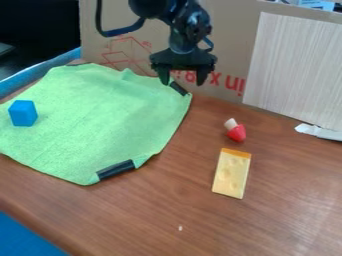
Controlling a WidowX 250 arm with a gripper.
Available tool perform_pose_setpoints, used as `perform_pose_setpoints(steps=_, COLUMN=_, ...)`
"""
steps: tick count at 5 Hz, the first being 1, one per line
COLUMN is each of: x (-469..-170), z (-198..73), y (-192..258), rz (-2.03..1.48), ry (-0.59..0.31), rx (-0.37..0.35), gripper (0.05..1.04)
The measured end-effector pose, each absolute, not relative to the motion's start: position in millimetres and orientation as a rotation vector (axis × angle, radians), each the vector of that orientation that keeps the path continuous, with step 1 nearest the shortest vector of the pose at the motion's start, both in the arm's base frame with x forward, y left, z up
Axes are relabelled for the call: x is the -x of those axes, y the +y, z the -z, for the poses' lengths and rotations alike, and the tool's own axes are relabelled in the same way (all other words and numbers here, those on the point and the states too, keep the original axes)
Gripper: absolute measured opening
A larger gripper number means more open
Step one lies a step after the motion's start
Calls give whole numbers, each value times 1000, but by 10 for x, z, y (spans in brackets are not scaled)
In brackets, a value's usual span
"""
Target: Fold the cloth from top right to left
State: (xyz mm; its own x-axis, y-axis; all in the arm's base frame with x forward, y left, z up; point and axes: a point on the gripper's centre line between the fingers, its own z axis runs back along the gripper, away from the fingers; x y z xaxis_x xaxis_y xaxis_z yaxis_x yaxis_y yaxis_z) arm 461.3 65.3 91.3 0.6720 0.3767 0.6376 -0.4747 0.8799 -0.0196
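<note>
Have gripper [183, 79] spread wide near black tape [178, 88] at top right corner of green cloth [107, 120], far right of blue cube [23, 113].

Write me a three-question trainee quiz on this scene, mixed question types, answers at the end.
1. Short answer: What does the blue cube rest on?

2. True or false: The two fingers of the gripper are pressed together.

3. Multiple choice: Which of these is closest to the yellow toy cheese slice?
A) the blue cube
B) the red-and-white toy
C) the gripper

Key: 1. The green cloth. 2. False; they are spread apart. 3. B.
</note>
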Motion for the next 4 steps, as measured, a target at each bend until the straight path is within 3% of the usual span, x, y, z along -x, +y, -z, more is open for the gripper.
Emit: perform_pose_setpoints(steps=4, x=-4732, z=-641, y=699, rz=-475, ry=-670, rx=-211, gripper=1000)
